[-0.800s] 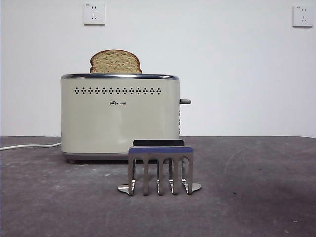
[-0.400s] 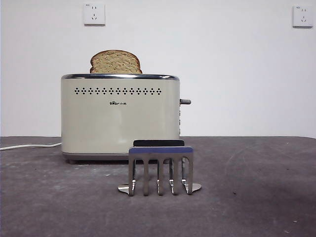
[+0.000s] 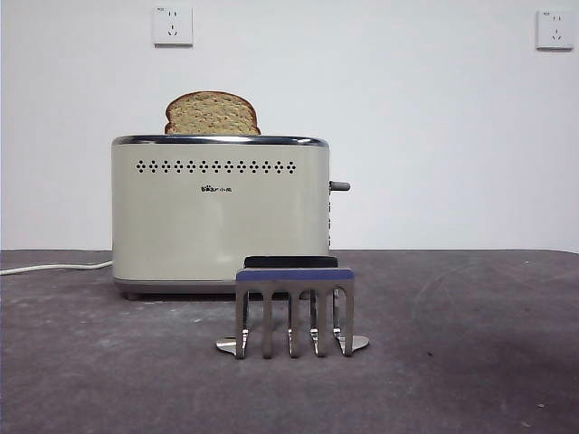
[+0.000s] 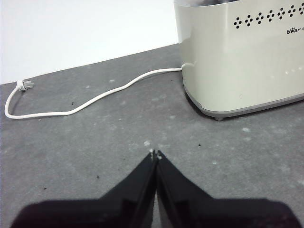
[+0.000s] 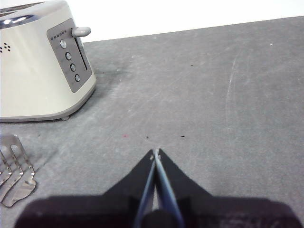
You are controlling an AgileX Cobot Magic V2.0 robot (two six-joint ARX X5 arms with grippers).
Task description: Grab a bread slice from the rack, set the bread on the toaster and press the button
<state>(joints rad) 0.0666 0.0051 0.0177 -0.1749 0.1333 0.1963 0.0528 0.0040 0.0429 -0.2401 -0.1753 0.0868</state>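
The left gripper (image 4: 155, 154) has its jaws pressed together on nothing, above the bare table (image 4: 95, 142), well apart from the toaster (image 4: 247, 57) on the side where the white cable (image 4: 85, 102) leaves it. The right gripper (image 5: 155, 153) is also closed and empty, well apart from the toaster's narrow end, where the button (image 5: 80, 32) sticks out. The slice of bread (image 3: 213, 113) stands upright in the toaster's top, far from both grippers. The rack (image 3: 294, 307) stands just before the toaster.

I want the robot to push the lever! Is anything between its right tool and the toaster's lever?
No. In the right wrist view only bare grey tabletop lies between the shut right tool and the dark grey lever on the cream-white boxy toaster.
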